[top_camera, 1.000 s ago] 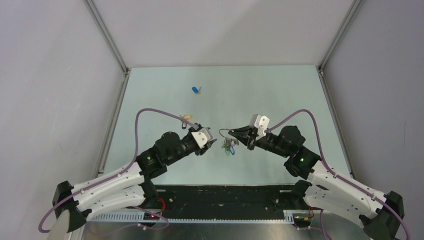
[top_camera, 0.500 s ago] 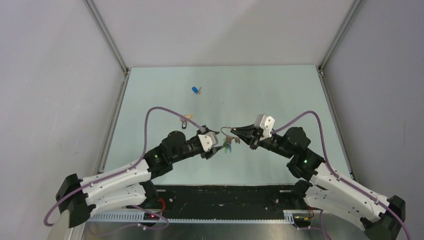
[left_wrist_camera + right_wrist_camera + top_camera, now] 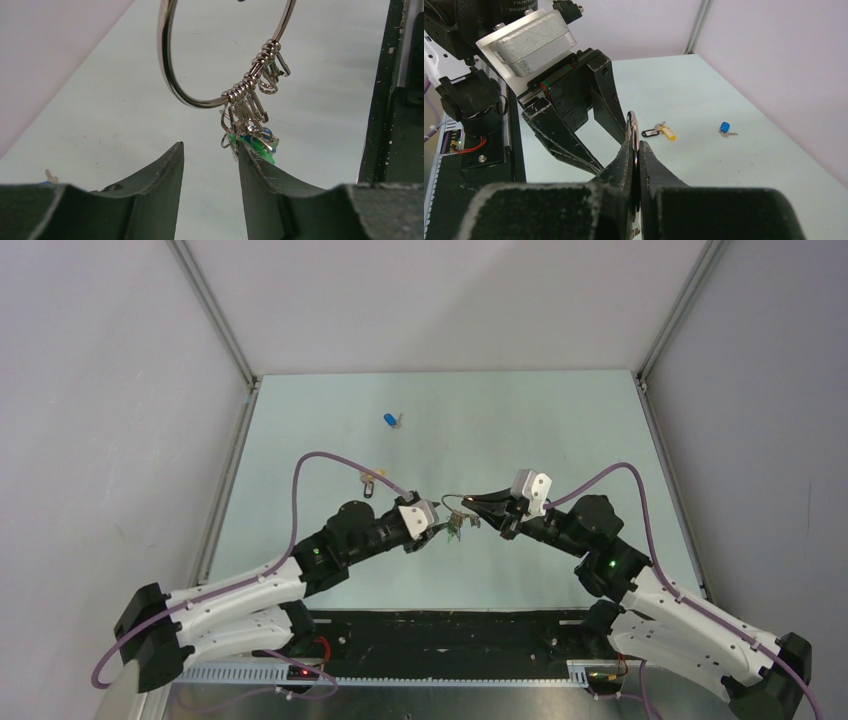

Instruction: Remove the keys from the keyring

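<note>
My right gripper [image 3: 474,504] [image 3: 634,145] is shut on the silver keyring [image 3: 172,85] [image 3: 632,124] and holds it above the table. Small metal loops [image 3: 252,82] hang from the ring, with green and blue keys [image 3: 255,143] [image 3: 456,528] bunched below them. My left gripper [image 3: 444,530] [image 3: 210,152] is open. Its tips point nearly level at the bunch from its left, and its right finger [image 3: 260,172] touches the green key heads. One blue-headed key [image 3: 391,420] [image 3: 725,128] lies loose at the far side of the table.
A yellow-and-black tagged piece [image 3: 372,480] [image 3: 660,131] lies on the table behind the left arm. Metal frame posts [image 3: 212,315] and grey walls enclose the pale green table. A black strip [image 3: 450,635] runs along the near edge.
The right gripper kept holding the keyring and hardly moved. The left gripper advanced right to the hanging keys and now has its tips beside the bunch.
</note>
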Robot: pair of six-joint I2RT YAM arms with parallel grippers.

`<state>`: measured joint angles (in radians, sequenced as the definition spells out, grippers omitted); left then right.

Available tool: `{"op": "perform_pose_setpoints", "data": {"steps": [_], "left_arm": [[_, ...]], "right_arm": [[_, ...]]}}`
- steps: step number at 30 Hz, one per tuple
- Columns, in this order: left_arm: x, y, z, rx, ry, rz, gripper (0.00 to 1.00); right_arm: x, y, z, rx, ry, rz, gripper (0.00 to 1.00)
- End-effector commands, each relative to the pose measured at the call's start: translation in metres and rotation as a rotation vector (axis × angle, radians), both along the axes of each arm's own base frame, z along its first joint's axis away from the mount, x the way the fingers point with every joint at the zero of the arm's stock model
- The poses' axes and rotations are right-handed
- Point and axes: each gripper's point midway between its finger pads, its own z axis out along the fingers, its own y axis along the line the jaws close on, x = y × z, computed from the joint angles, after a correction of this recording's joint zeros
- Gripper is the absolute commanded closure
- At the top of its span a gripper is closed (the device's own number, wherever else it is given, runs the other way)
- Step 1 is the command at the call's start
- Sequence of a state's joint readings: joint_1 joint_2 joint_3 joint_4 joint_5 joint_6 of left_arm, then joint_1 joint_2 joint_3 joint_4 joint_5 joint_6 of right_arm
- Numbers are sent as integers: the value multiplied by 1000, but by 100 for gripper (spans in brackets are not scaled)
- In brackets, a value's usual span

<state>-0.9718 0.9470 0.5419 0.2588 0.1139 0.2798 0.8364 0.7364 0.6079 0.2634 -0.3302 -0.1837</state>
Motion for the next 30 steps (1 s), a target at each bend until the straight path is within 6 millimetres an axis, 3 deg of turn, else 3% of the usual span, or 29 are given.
{"op": "perform_pose_setpoints", "data": {"steps": [1, 5, 30], "left_arm": [[9, 5, 13, -43, -37, 52, 52], [10, 8, 13, -44, -44, 67, 54], [12, -22, 8, -72, 7, -1, 55]], "right_arm": [[-5, -4, 37, 85, -70, 5, 100], [-4, -3, 36, 84, -63, 7, 100], [-5, -3, 36, 85, -59, 8, 100]]}}
